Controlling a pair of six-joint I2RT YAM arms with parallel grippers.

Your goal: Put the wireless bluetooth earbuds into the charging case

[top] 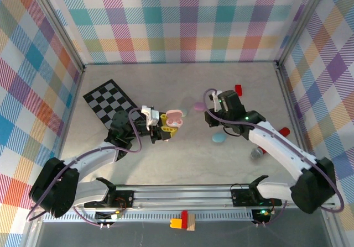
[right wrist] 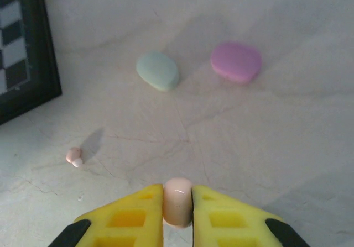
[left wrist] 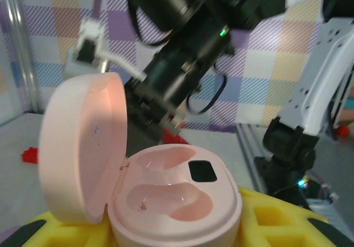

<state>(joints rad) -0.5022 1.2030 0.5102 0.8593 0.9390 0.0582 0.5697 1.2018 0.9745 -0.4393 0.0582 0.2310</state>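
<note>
The pink charging case [left wrist: 177,197] is open, its lid [left wrist: 83,147] tipped up to the left and both wells empty. My left gripper [top: 167,127] is shut on the case [top: 175,117], and its yellow fingers [left wrist: 276,214] press against the base. My right gripper [right wrist: 177,209] is shut on one pink earbud [right wrist: 177,200], held above the table a little to the right of the case, where that gripper [top: 211,116] shows from above. A second pink earbud [right wrist: 73,156] lies loose on the table to the gripper's left.
A mint case [right wrist: 158,71] and a purple case [right wrist: 236,62] lie shut ahead of my right gripper. A light blue case [top: 218,138] sits under the right arm. The checkerboard mat [top: 109,103] lies at the left. A red block rests at the right.
</note>
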